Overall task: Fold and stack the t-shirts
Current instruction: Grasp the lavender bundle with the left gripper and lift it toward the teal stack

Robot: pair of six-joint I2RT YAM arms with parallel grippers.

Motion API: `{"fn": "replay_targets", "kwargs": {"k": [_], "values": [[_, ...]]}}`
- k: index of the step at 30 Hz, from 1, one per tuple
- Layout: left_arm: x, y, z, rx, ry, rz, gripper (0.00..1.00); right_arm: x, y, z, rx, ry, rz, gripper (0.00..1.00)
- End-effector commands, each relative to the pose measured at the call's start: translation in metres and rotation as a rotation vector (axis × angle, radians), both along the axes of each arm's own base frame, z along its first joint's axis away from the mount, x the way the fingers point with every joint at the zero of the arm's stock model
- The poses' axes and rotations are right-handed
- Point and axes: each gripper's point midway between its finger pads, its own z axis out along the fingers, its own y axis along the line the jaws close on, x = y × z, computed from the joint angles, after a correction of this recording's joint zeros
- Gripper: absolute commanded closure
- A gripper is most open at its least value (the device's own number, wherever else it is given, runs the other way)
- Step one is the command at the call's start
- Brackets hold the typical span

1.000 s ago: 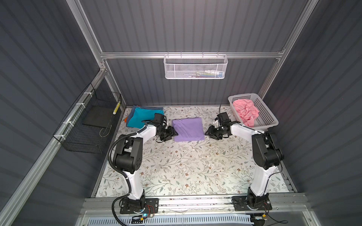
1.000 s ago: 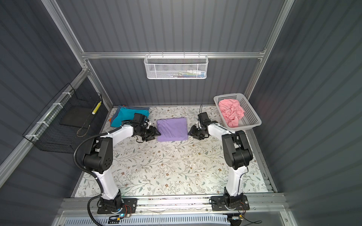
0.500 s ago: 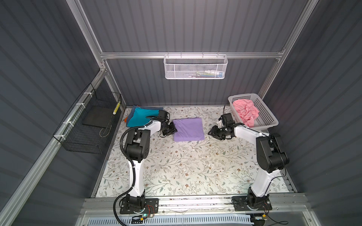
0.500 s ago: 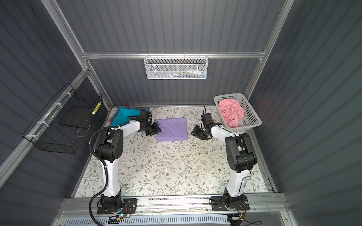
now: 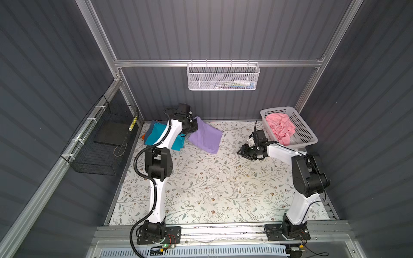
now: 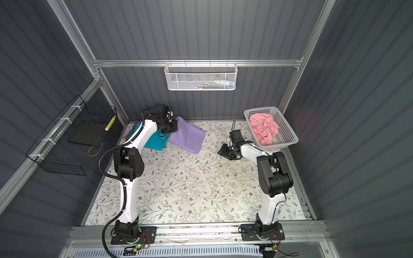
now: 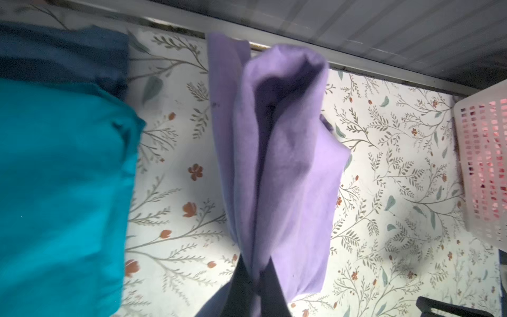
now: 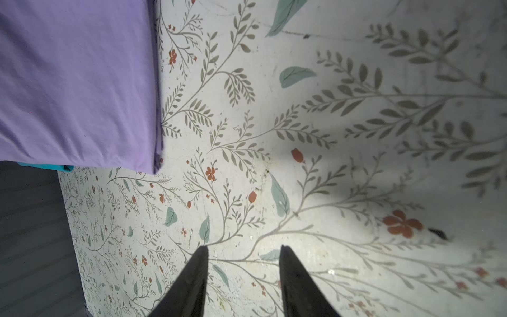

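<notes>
Your left gripper [image 7: 253, 274] is pinched shut on an edge of the folded lavender tee [image 5: 206, 138], which slopes down toward the middle of the table [image 5: 201, 189] (half-lifted). The teal tee [image 5: 156, 134] stack sits just beside it, on that arm's side; your right gripper [image 8: 242, 255] is part-open, empty, well apart.

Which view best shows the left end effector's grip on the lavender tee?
Left wrist: left end effector shut on the lavender tee, cloth bunched between its fingers. Both top views show the tee raised at one end, grip unclear. Right wrist: only one corner.
</notes>
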Motion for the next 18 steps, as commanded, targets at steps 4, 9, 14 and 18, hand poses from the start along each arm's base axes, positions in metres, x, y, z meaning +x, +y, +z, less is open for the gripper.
{"fn": "replay_targets", "kwargs": {"k": [4,9,14,18], "values": [[-0.015,0.062,0.030,0.159,0.029,0.027,1.00,-0.003,-0.001,-0.012,-0.003,0.028,0.002,0.55],[-0.020,0.081,0.054,0.205,0.008,0.024,1.00,-0.004,0.000,-0.018,0.002,0.047,0.002,0.56],[-0.023,0.091,0.069,0.230,-0.004,0.021,1.00,-0.005,0.002,-0.021,0.013,0.059,0.002,0.57],[-0.027,0.103,0.083,0.258,-0.024,0.047,1.00,-0.008,0.001,-0.024,0.011,0.067,0.002,0.57]]}}
